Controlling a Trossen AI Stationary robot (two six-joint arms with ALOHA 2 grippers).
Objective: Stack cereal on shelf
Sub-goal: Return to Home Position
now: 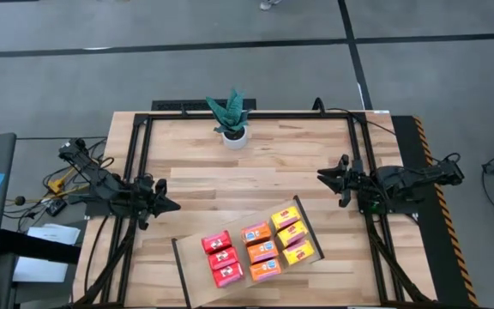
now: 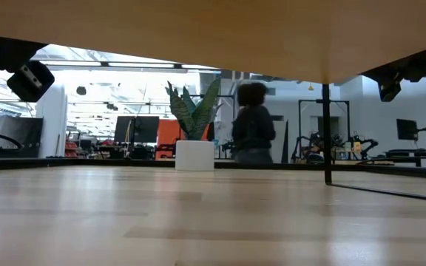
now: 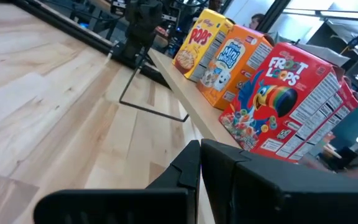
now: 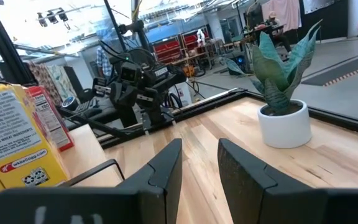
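The shelf [image 1: 197, 287] is a light-wood board with black rails, lying slanted near the table's near edge. Nine small cereal boxes [image 1: 262, 251] stand on it in three rows: red, orange and yellow. My left gripper [image 1: 170, 205] hovers shut to the left of the shelf; its wrist view shows the red box [image 3: 284, 99], the orange box [image 3: 232, 59] and the yellow box [image 3: 197, 40] on the board's edge [image 3: 191, 109]. My right gripper [image 1: 322, 176] hovers above and to the right of the shelf, fingers slightly open [image 4: 201, 163], with a yellow box [image 4: 11, 137] at its side.
A potted plant in a white pot [image 1: 232, 120] stands near the table's far edge, between the arms. A black frame [image 1: 230, 113] runs round the tabletop. Bare wood lies between the two grippers. In the low view, a person [image 2: 254, 125] stands in the room beyond the table.
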